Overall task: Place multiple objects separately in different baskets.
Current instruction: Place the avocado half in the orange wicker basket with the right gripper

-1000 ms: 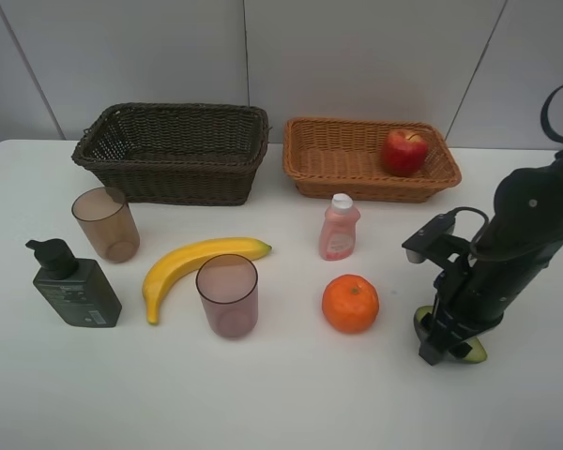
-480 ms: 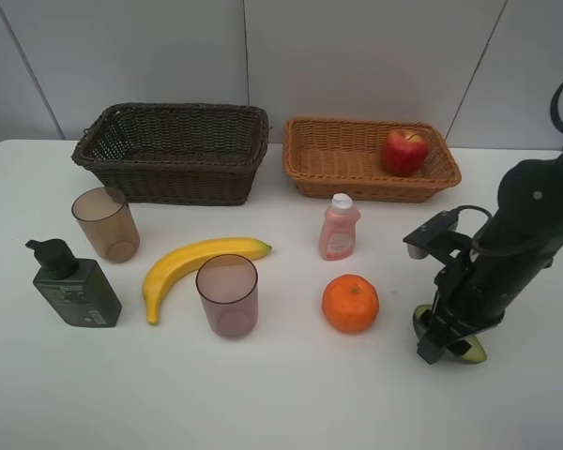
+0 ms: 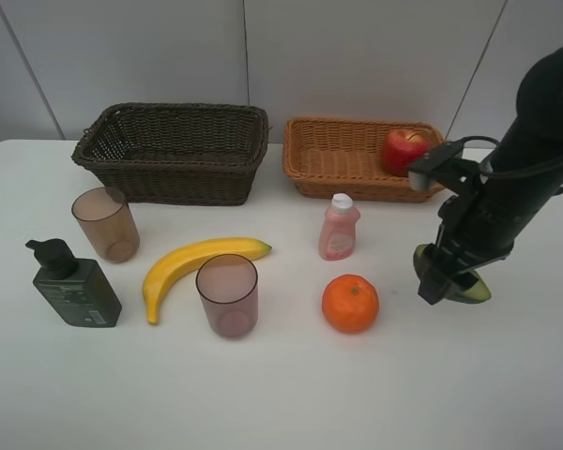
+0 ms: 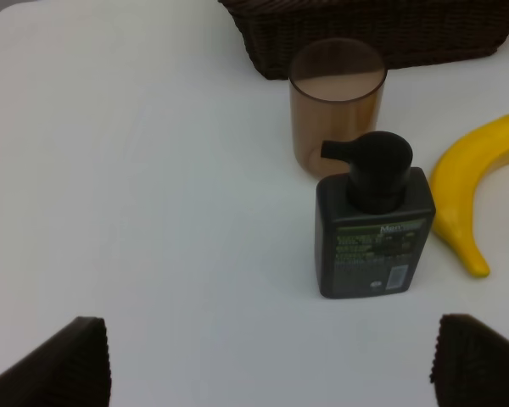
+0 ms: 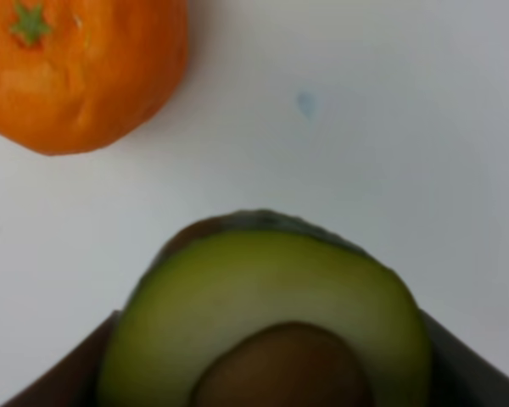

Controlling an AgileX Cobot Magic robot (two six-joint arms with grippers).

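Observation:
My right gripper [image 3: 448, 281] is shut on the halved avocado [image 3: 476, 290] and holds it above the table, right of the orange [image 3: 350, 303]. The right wrist view shows the avocado [image 5: 271, 305] cut face up between the fingers. The red apple [image 3: 405, 152] lies in the light basket [image 3: 338, 178]. The dark basket [image 3: 174, 155] holds nothing visible. Banana [image 3: 202, 262], pink bottle [image 3: 340, 228], two cups [image 3: 106, 223] [image 3: 228, 295] and the pump bottle [image 3: 73, 284] stand on the table. My left gripper [image 4: 271, 365] is open, short of the pump bottle [image 4: 373, 225].
The white table [image 3: 281, 394] ends at a grey wall behind both baskets. In the left wrist view a cup [image 4: 335, 106] stands just beyond the pump bottle, with the banana [image 4: 475, 178] to one side and the dark basket [image 4: 365, 34] behind.
My right arm has risen and swung toward the light basket, lifting the avocado off the table. Everything else has stayed where it was.

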